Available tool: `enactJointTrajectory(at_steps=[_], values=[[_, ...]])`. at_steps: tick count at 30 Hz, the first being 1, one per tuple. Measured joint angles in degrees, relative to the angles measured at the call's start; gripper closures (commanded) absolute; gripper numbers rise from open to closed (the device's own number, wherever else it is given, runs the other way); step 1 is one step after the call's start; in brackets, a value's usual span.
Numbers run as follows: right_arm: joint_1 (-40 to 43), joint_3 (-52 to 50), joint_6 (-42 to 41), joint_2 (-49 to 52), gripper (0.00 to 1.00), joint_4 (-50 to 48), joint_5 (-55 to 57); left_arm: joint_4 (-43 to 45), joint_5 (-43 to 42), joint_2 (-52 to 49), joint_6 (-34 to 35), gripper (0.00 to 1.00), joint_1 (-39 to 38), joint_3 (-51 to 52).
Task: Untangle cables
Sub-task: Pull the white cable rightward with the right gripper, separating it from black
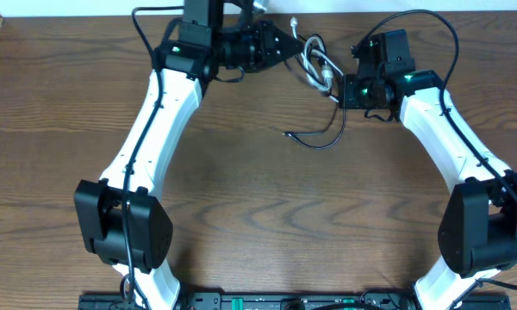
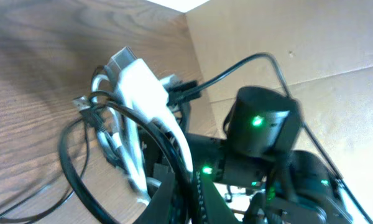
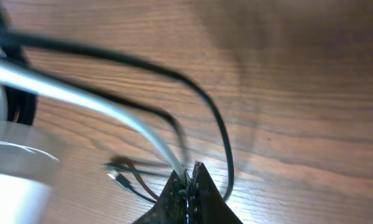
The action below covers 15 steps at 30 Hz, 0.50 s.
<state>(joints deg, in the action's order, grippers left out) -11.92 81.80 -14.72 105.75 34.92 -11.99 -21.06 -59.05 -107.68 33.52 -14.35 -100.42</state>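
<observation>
A wooden table (image 1: 241, 215) seen from above, with two robot arms meeting at its far edge. The tangled cables (image 1: 317, 62) hang between them, right of centre. The left gripper (image 1: 291, 45) is clamped on the tangle's left side. The right gripper (image 3: 189, 177) is pinched tight on a strand at its near right. The white cable (image 2: 137, 87) is bunched in loops. The black cable (image 1: 323, 138) trails nearer, its end lying on the wood.

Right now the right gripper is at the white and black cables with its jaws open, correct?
Not open. The right gripper is at the white and black cables with its jaws shut on the white one, as the right wrist view shows.
</observation>
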Motion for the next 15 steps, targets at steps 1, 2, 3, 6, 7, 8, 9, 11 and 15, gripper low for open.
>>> enactJointTrajectory(at_steps=[1, 2, 3, 6, 7, 8, 9, 11, 15], values=[[0.0, -0.4, -0.1, 0.0, 0.99, 0.2, 0.5, 0.8, -0.5, 0.0, 0.6, 0.93, 0.4, 0.0], [0.0, -1.1, -0.2, 0.0, 0.99, 0.9, 1.1, 1.3, -0.9, 0.0, 1.0, 0.92, 0.8, 0.0], [0.0, -1.6, -0.2, 0.0, 0.99, 1.4, 1.4, 1.8, -1.1, 0.0, 1.5, 0.93, 1.4, 0.0], [0.0, -2.5, -0.4, 0.0, 0.99, 3.5, 3.0, 1.9, -1.5, 0.0, 2.5, 0.93, 2.7, 0.0], [0.0, -2.5, -0.4, 0.0, 0.99, 3.7, 3.1, 1.9, -1.6, 0.0, 2.5, 0.93, 2.9, 0.0], [0.0, -2.5, -0.3, 0.0, 0.99, 3.9, 3.3, 1.9, -1.7, 0.0, 2.6, 0.92, 3.1, 0.0], [0.0, -2.5, 0.2, 0.0, 0.99, 3.9, 3.5, 1.9, -1.8, 0.0, 2.7, 0.93, 3.3, 0.0], [0.0, -2.5, 1.1, 0.0, 0.99, 4.0, 3.3, 1.9, -2.0, 0.0, 2.7, 0.93, 3.4, 0.0], [0.0, -2.5, 3.2, 0.0, 0.99, 7.6, 2.7, 2.0, -2.1, 0.0, 2.5, 0.92, 3.4, 0.0]])
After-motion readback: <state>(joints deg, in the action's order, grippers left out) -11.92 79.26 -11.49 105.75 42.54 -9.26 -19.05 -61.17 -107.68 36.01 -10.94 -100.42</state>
